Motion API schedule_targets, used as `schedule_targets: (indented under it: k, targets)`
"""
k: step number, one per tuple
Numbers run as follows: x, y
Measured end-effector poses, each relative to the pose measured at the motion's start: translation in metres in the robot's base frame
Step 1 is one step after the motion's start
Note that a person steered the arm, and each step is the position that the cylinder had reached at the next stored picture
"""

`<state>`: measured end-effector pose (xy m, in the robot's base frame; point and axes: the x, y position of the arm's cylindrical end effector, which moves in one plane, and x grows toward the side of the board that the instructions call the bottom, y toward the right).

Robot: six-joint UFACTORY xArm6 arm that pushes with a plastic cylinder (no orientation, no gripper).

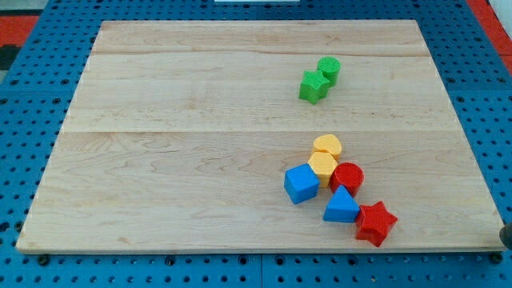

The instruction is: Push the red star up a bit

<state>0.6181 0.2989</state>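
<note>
The red star [375, 223] lies near the board's bottom edge at the lower right, the lowest block of a cluster. A blue triangular block [342, 206] touches it on its upper left. A red cylinder [347, 177] sits just above them. A small dark shape [506, 236] shows at the view's right edge, off the board and well to the right of the red star. I cannot tell whether it is my tip. No rod shows over the board.
A blue cube [301, 183], a yellow hexagon [322, 165] and a yellow heart [327, 146] make up the cluster's upper left. A green star [314, 86] and a green cylinder [329, 69] touch at the upper right. The wooden board [176, 144] lies on a blue pegboard.
</note>
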Motion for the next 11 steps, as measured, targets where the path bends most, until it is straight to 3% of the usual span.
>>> schedule_targets:
  k: [2,4,7,8,9,11]
  targets:
    - [0.001,-0.041]
    - [0.001,-0.14]
    - [-0.013,-0.222]
    - [-0.026,-0.211]
    - [-0.005,-0.162]
    - [0.0,-0.146]
